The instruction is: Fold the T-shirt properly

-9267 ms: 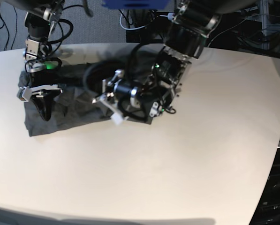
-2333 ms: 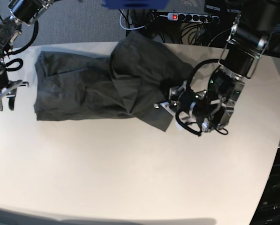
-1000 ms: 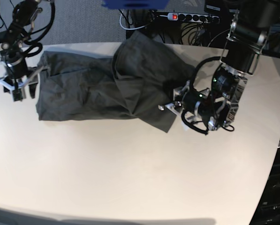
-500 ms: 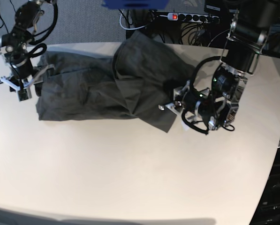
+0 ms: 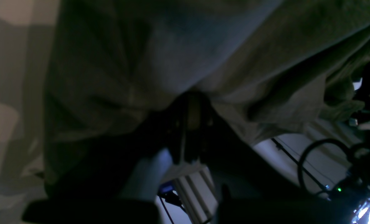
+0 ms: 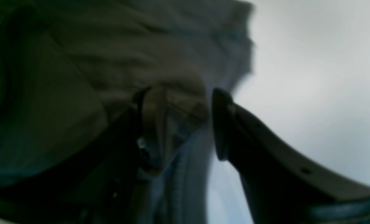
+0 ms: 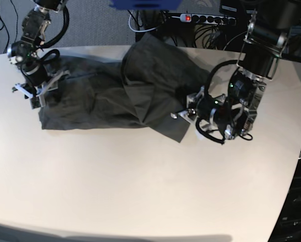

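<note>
Left wrist view
T-shirt (image 5: 178,56): dark grey, soft and thin, filling the upper frame in broad draped folds that run down to 1 pinch point at the centre.
Left gripper (image 5: 189,102): fingers together, clamped on a gathered bit of the T-shirt; the dark fingers are mostly lost in shadow under the cloth.
Table (image 5: 4,93): pale surface showing at the left edge beside the cloth.

Right wrist view
T-shirt (image 6: 116,56): blurred grey fabric with shallow wrinkles over the left and middle; its edge ends against the pale table (image 6: 312,68) on the right.
Right gripper (image 6: 177,124): 2 fingers apart, a hemmed fold of the T-shirt lying between them; whether either pad touches the cloth I cannot tell.

Base view
T-shirt (image 7: 115,91): lies on the far half of the table (image 7: 140,191), a long dark band running left to right; the left part lies flat with light creases, the middle and right part is bunched higher, with a flap ending in a point toward the near side.
Right gripper (image 7: 37,91): at the T-shirt's left end, over its edge.
Left gripper (image 7: 183,113): at the T-shirt's right end, low by the pointed flap, cloth pulled up to it.
</note>
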You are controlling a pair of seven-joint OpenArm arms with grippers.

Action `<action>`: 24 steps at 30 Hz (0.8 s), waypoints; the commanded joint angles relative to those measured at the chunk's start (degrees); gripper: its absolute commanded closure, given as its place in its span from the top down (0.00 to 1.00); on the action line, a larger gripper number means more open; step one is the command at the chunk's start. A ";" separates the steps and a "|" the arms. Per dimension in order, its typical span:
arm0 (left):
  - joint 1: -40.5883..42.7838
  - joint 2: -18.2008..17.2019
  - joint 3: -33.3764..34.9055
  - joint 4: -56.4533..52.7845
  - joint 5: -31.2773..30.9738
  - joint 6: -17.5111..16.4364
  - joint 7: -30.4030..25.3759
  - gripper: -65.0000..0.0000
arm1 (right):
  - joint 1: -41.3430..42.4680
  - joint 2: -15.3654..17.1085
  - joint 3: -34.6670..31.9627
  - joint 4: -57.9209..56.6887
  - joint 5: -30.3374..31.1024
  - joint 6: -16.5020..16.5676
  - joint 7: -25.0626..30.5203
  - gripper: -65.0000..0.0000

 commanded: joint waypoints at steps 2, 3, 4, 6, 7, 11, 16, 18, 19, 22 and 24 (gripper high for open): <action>2.12 -1.03 0.63 -1.39 11.95 1.59 -5.03 0.07 | 0.43 0.68 0.16 -1.28 0.50 -0.25 3.24 0.37; 2.12 -1.03 0.55 -1.30 11.95 1.68 -4.94 0.07 | 0.43 0.68 0.16 -2.16 0.50 -0.25 4.29 0.37; 2.21 -0.94 -0.16 -1.30 11.95 1.68 -4.76 0.07 | 0.43 0.68 0.16 -3.04 0.50 -0.25 5.17 0.37; 2.82 -0.94 -2.44 -0.87 11.95 1.68 -4.59 0.07 | 0.52 0.68 0.16 -4.97 0.50 -0.25 6.93 0.37; 3.09 -0.94 -3.76 -0.69 11.87 1.68 -4.59 0.07 | 0.52 0.68 0.16 -5.94 0.50 -0.25 7.72 0.37; 3.61 -1.21 -6.93 2.30 11.87 1.50 -3.27 0.07 | 0.52 1.03 0.16 -8.14 0.50 -0.25 9.48 0.37; 4.05 -0.86 -11.41 12.41 11.87 1.41 1.87 0.07 | 0.95 1.82 0.16 -8.58 0.50 -0.25 9.48 0.37; 4.05 -0.68 -12.99 16.54 11.78 1.32 1.87 0.07 | 1.39 1.82 0.16 -8.58 0.50 -0.25 9.48 0.37; 3.97 -0.15 -13.61 18.04 11.78 1.32 1.87 0.07 | 1.39 1.91 0.16 -8.58 0.50 -0.25 9.48 0.37; 3.61 1.43 -15.45 20.50 11.78 1.32 1.87 0.07 | 1.39 1.91 0.16 -8.58 0.50 -0.25 9.48 0.37; 3.53 2.40 -16.24 21.20 11.78 1.32 1.87 0.08 | 1.39 1.91 0.16 -8.67 0.50 -0.25 9.48 0.37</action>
